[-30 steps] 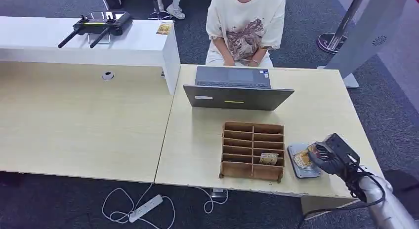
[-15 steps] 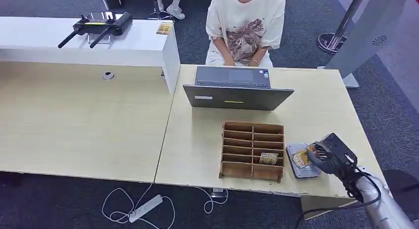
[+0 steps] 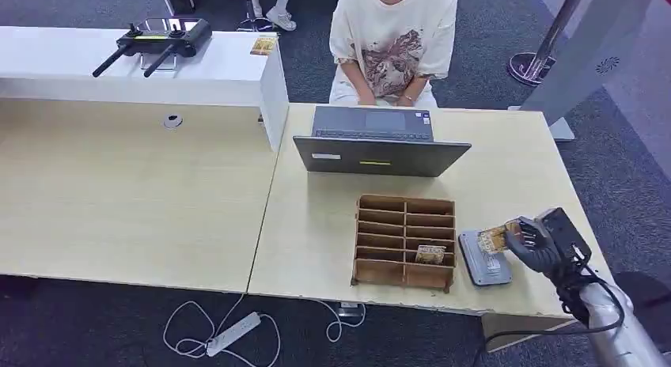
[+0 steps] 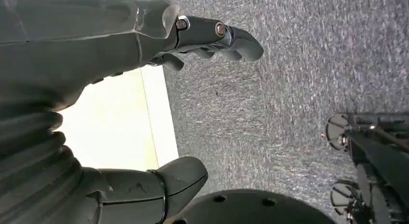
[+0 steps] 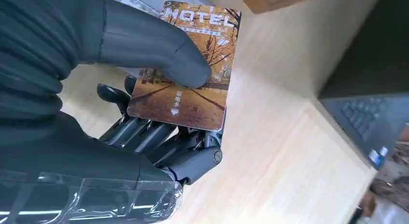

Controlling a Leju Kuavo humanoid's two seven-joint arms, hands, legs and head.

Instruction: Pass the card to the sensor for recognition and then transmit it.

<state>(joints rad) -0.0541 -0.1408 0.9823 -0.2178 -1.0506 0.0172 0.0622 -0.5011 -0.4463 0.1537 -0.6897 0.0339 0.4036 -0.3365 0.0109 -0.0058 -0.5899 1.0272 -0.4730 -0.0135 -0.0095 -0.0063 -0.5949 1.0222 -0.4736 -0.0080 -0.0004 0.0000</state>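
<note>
My right hand [image 3: 540,244] holds a hotel key card [image 5: 188,74] with an autumn picture, pinched between thumb and fingers. In the head view the card [image 3: 493,239] hovers just above the grey card sensor [image 3: 484,263], which lies flat on the table near the front right edge. My right hand [image 5: 96,118] has its thumb pressed on the card's printed face. My left hand [image 4: 144,64] hangs beside the table over grey carpet, fingers apart and holding nothing.
A wooden slotted card rack [image 3: 405,241] with one card [image 3: 430,254] in a slot stands left of the sensor. An open laptop [image 3: 378,142] sits behind it, a seated person [image 3: 393,43] beyond. The table's right edge [image 3: 589,232] is close to my hand.
My right hand has lifted the card off the sensor and drawn slightly right and back; the sensor's face is now mostly uncovered.
</note>
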